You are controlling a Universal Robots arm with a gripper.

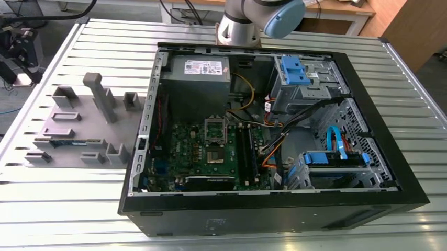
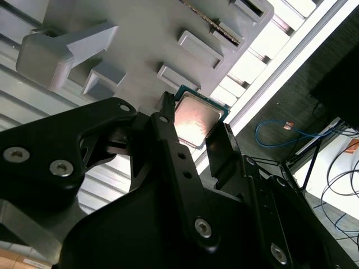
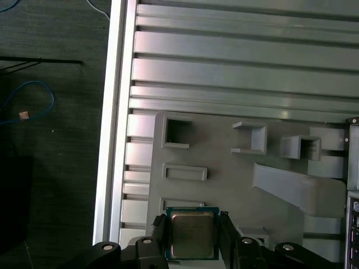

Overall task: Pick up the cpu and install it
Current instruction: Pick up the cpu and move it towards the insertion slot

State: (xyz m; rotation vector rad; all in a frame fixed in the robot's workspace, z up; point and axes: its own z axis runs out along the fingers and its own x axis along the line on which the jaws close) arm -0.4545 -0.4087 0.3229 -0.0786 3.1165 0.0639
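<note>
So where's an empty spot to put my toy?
Bare slotted table lies below the grey holder tray in the exterior view, left of the computer case, and above the tray too. Inside the case is crowded with the motherboard and cables; the tray bristles with posts.

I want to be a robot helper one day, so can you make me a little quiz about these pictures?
1. True or false: the cpu sits inside the computer case.
2. In the first wrist view, what lies behind the cpu? A) the grey tray B) a keyboard C) a wooden floor
3. Fill in: the gripper is shut on the ____.
Key: 1 false; 2 A; 3 cpu.
</note>
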